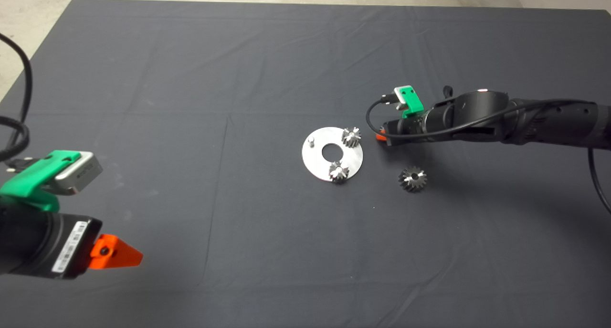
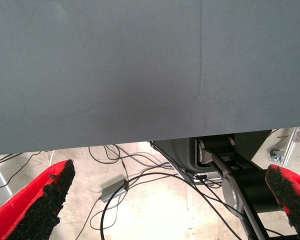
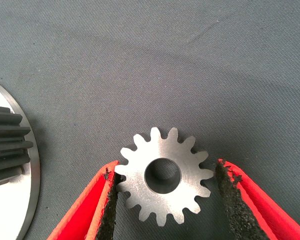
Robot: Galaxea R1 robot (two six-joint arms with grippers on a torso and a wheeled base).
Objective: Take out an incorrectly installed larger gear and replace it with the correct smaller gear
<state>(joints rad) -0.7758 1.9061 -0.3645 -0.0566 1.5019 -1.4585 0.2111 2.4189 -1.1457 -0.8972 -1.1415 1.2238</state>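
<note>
The right gripper [image 1: 382, 137] is being held low at centre-right of the head view, just right of the plate [image 1: 317, 158]. Its fingers are spread around the smaller gear [image 3: 185, 192], which looks to be lying flat on the mat [image 1: 191, 79]. One pad [image 3: 111, 200] is touching the teeth and the other [image 3: 229, 192] is just clear, so nothing is being pinched yet. The larger gear [image 1: 406, 180] is lying off the plate, on the mat lower right of it. The left gripper [image 1: 117, 255] is parked at lower left, fingers wide apart and empty.

Risks, as judged: contact is being made on tooth tips only, so the gear could be spun or squirted out as the pads close. With one pad landing first, it could be shoved sideways. If lifted tilted, the bore would be hard to seat on the bare peg [image 1: 310, 141], and the two seated gears [image 1: 351, 137] [image 1: 338, 171] could be knocked.

The smaller gear and the pad gap are being shown only by the right wrist view; in the head view the gear is hidden by the gripper. The peg, the larger gear and the whole plate are being shown only by the head view. None of the gears, plate or peg is being shown by the left wrist view.
</note>
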